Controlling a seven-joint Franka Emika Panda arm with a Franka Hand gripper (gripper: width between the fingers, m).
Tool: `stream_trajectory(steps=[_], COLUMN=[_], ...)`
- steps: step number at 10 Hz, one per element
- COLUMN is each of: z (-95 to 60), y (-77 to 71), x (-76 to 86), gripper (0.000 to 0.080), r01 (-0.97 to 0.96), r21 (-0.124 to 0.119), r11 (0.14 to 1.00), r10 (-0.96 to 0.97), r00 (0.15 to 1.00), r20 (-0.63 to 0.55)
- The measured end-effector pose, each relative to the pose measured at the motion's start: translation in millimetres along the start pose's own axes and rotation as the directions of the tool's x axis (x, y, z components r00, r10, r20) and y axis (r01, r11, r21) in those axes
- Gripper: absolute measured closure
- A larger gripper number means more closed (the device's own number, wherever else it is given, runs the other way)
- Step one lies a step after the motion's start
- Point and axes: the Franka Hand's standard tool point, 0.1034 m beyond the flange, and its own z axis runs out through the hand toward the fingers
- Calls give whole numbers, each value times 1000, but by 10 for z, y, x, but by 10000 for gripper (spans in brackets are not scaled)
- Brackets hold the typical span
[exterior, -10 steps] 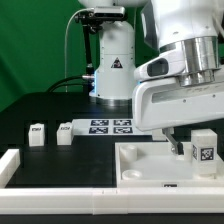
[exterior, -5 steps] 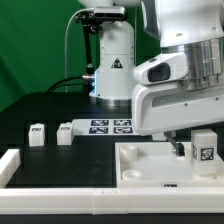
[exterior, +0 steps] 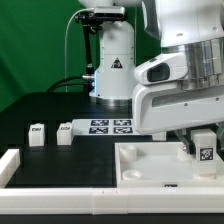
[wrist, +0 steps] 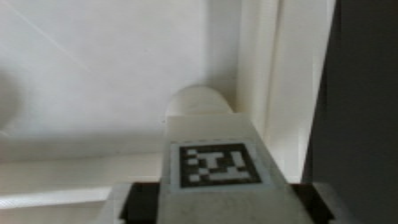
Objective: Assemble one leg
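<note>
Small stubby white plastic leg [exterior: 205, 150], clenched between jaws over white panel [exterior: 136, 160]; judged light, rigid, slippery; best held across flat sides.

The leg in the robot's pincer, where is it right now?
On the exterior view's right, the leg sits in the pincer, at the right corner of the white panel.
</note>
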Motion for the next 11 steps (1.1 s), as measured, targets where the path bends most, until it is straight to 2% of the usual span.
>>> stream_trajectory(steps=[2,3,5,7,9,10,11], z=[1,1,-2,-2,12,28,31], y=[-4,6,7,8,-21,-50,-62], x=[-1,9,22,22,13,5,4], gripper=[509,509,509,508,508,508,508], r01=[-119,-298,-546,-725,-872,-938,-962], r21=[2,17,27,31,32,34,36], r11=[993,955,838,688,489,346,270], r10=[119,298,546,725,872,938,962], r00=[993,955,838,688,490,347,271], r20=[0,-3,-13,-7,4,15,25])
